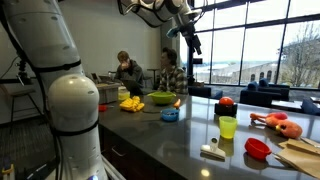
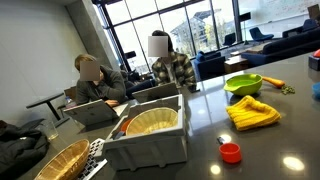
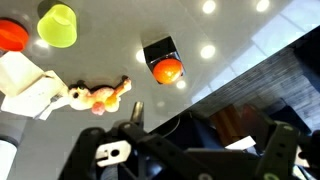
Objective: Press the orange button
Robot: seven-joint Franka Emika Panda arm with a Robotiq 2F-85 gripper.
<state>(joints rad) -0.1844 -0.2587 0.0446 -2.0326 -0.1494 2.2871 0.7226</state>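
The orange button is a round red-orange dome on a dark base. In the wrist view it sits on the glossy grey counter, upper middle. It also shows in an exterior view, behind the yellow-green cup. My gripper hangs high above the counter, well clear of the button. In the wrist view its dark fingers stand apart at the bottom of the frame with nothing between them.
The yellow-green cup, a flat red bowl, a lumpy orange toy and a white item lie near the button. A green bowl, a yellow cloth and a grey bin stand further along. Two people sit behind.
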